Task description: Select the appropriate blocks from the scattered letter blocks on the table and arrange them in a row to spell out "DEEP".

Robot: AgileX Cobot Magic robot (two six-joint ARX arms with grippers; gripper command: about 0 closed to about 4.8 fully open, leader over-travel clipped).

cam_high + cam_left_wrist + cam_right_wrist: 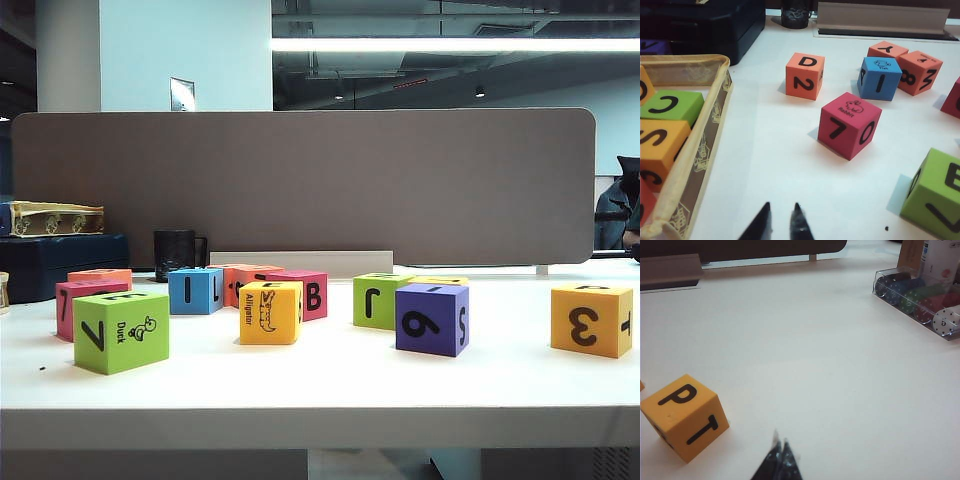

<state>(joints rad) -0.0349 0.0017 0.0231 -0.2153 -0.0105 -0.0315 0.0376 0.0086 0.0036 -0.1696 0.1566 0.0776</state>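
Nothing is lined up yet; the left gripper (781, 222) hovers empty, jaws barely parted, with the orange D block (805, 75) well ahead; the right gripper (779, 460) is closed and empty, the yellow-orange P block (684, 415) just beside it; all four letters await placing.

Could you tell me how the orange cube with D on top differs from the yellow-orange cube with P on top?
The orange cube is a redder orange with D above a 2; the yellow-orange cube shows P above a T. The orange cube sits among other blocks ahead of the left gripper; the yellow-orange cube sits alone near the right gripper. Both rest on the table, ungripped.
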